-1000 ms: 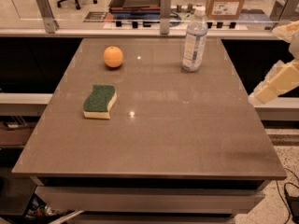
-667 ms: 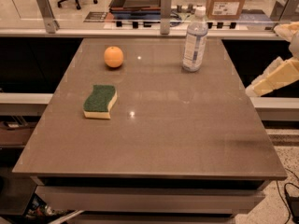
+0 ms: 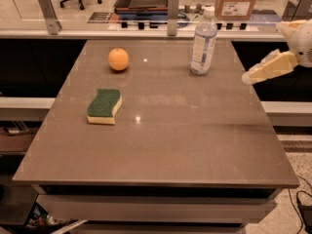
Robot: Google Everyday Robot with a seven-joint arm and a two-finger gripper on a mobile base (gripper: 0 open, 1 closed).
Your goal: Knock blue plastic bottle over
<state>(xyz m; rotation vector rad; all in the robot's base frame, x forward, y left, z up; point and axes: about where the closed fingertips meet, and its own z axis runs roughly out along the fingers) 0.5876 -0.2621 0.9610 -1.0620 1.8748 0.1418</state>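
The blue plastic bottle (image 3: pixel 203 42) stands upright near the table's far right side; it is clear and bluish with a white cap and a pale label. My gripper (image 3: pixel 249 76) reaches in from the right edge of the view, cream-coloured, with its tip pointing left. It hovers over the table's right edge, to the right of the bottle and about level with the bottle's base. A gap lies between it and the bottle, and it holds nothing that I can see.
An orange ball (image 3: pixel 118 59) sits at the far left of the brown table (image 3: pixel 161 145). A green and yellow sponge (image 3: pixel 104 106) lies left of centre. A railing with metal posts (image 3: pixel 172 6) runs behind the table's far edge.
My gripper has moved left and slightly up, closer to the bottle. The bottle, ball and sponge have not moved.
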